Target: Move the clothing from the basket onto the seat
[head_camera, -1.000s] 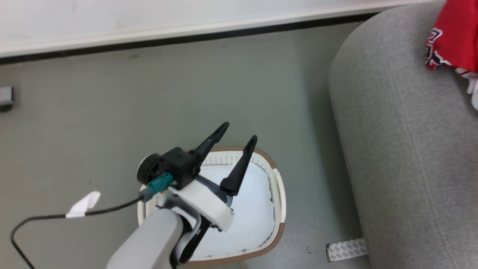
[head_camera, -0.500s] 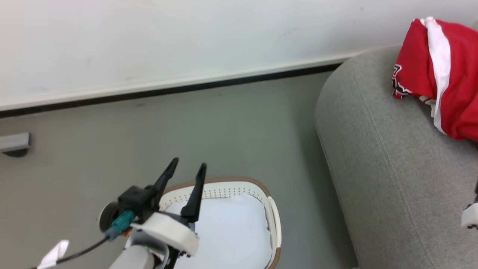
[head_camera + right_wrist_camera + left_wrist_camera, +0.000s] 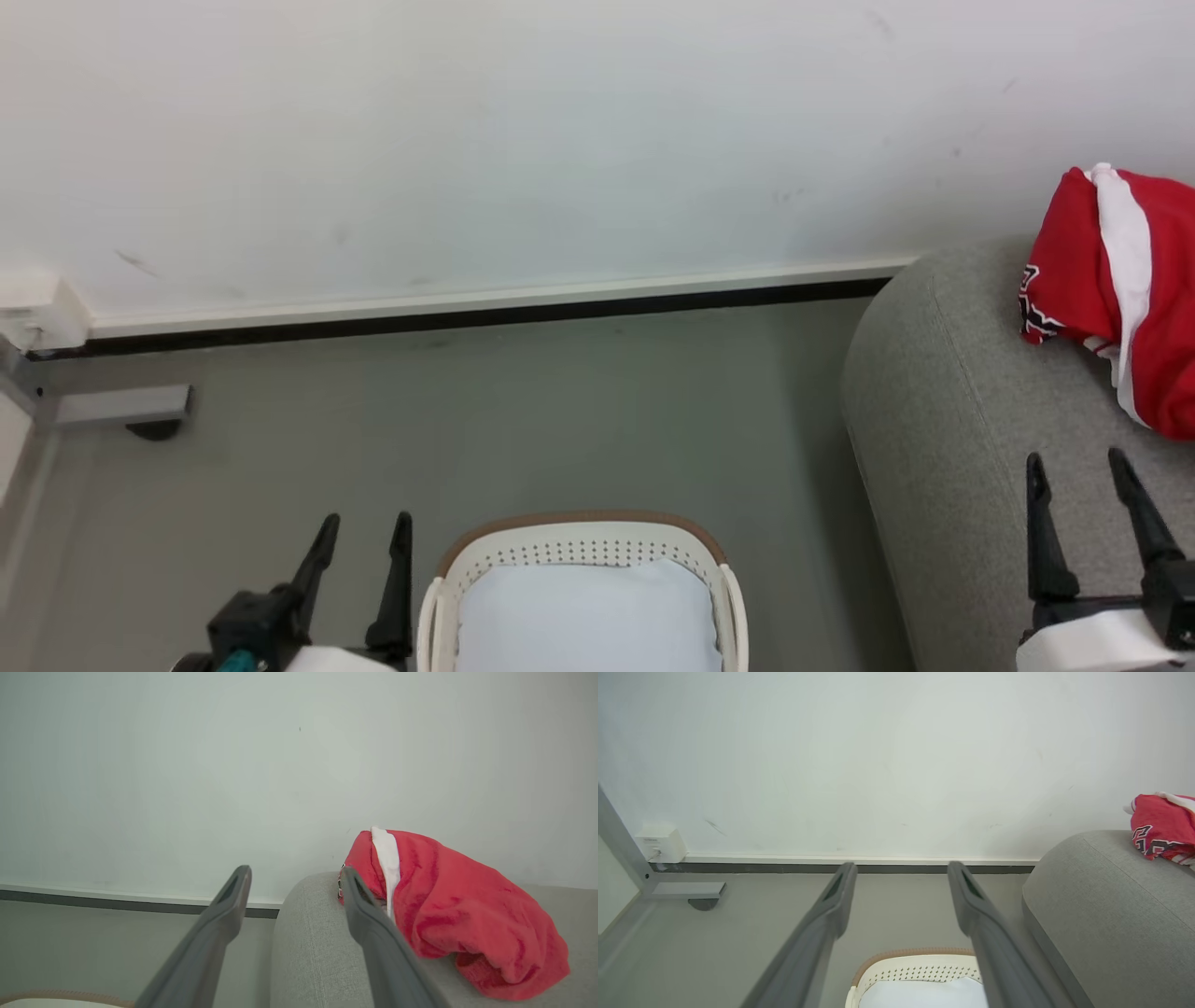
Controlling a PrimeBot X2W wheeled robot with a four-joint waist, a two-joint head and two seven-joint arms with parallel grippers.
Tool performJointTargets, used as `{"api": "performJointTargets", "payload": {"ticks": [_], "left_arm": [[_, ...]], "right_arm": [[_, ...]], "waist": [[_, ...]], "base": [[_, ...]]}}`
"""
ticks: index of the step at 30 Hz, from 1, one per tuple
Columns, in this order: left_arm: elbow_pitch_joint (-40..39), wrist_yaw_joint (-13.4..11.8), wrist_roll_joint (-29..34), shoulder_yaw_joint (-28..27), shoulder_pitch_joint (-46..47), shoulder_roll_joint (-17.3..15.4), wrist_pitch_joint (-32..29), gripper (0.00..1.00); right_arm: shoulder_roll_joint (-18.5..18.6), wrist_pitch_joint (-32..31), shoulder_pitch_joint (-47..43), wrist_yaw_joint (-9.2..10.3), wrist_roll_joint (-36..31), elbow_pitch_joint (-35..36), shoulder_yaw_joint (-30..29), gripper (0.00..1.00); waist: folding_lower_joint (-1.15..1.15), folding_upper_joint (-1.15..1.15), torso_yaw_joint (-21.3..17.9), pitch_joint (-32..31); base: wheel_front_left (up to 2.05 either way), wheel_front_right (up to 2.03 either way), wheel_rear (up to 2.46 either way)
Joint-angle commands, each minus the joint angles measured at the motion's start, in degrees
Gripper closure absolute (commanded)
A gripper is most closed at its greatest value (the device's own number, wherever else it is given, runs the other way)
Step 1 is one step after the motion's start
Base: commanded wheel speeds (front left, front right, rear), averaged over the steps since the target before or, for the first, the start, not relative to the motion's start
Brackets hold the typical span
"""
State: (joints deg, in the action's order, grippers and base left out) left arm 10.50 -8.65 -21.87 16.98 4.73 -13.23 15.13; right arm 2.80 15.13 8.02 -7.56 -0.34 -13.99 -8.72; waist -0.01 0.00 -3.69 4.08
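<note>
The red, white-trimmed jersey clothing (image 3: 1162, 308) lies in a crumpled heap on the large grey woven-fabric seat (image 3: 943, 420), near its far edge by the white wall (image 3: 560, 140); whether it is one garment or two I cannot tell. The cream-white perforated plastic basket (image 3: 579, 549) with a brown rim band stands on the grey floor (image 3: 560, 401) beside the seat, holding a pale bluish-white plain cloth (image 3: 583, 616). The left tool (image 3: 367, 519) hangs just beside the basket, the right tool (image 3: 1075, 457) over the seat short of the heap; both have fingers spread, holding nothing. The jersey looks light, limp and apt to drape and slip, so a pinch on a raised fold or the thicker white trim would likely hold best.
</note>
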Motion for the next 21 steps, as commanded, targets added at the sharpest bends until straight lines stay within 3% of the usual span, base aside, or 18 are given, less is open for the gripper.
{"api": "performJointTargets", "payload": {"ticks": [1,12,21], "left_arm": [[-0.45,-0.13,1.39,-1.27,-2.01,0.4,0.01,0.0],[-3.01,4.3,6.49,-8.96,-7.86,4.5,0.03,0.0],[-1.99,11.29,9.53,-12.94,-8.38,7.18,0.03,0.0]], "right_arm": [[0.18,0.01,-2.02,0.15,0.14,-0.49,0.71,0.0],[0.14,0.02,-5.29,0.15,1.92,-0.68,4.23,0.0],[0.17,0.02,-6.05,0.15,3.0,-1.23,5.32,0.0]], "waist": [[0.01,0.0,1.21,-2.23],[0.01,0.0,1.67,-4.14],[0.01,0.0,1.42,-4.37]], "base": [[0.0,0.0,0.0],[0.0,0.0,0.0],[0.0,0.0,0.0]]}}
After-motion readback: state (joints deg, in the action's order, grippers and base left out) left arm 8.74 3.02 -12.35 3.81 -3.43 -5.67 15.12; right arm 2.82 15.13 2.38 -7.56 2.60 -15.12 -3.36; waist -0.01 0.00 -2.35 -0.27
